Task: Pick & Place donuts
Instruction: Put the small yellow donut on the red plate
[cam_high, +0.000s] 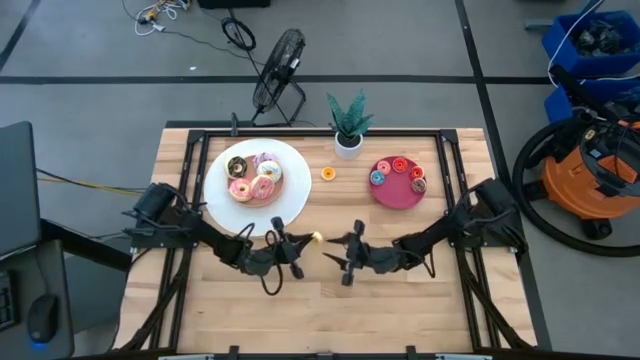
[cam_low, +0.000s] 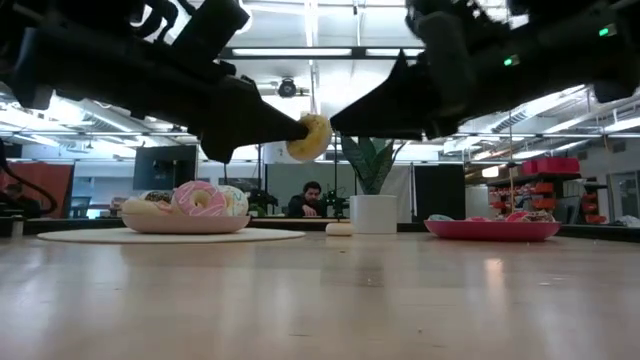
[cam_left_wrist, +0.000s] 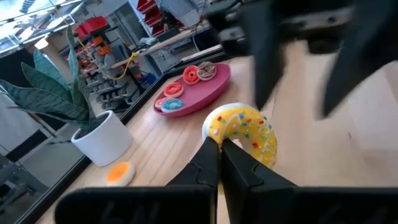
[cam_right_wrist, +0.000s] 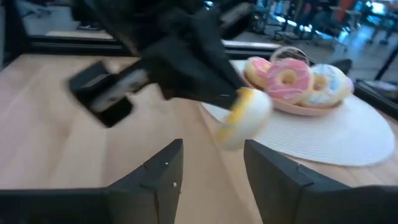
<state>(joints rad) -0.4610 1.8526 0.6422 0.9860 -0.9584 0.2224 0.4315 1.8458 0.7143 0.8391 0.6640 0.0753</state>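
Yellow-frosted donut (cam_left_wrist: 244, 134), sprinkled, is hanging above the bare wooden table (cam_high: 400, 300) near its middle, pinched at its edge by the left gripper (cam_left_wrist: 219, 148), whose fingers are pressing closed on it. Right gripper (cam_right_wrist: 211, 163) is facing it from just beside, its fingers standing apart around nothing. Remaining donuts (cam_high: 254, 178), pink and white among them, are sitting piled in a shallow dish on the white plate (cam_high: 290, 205); their count is hard to make out. Tiny rings are lying in the magenta dish (cam_high: 395, 197), partly overlapping. Small orange ring (cam_high: 328, 174) is resting beside the potted plant (cam_high: 349, 125).
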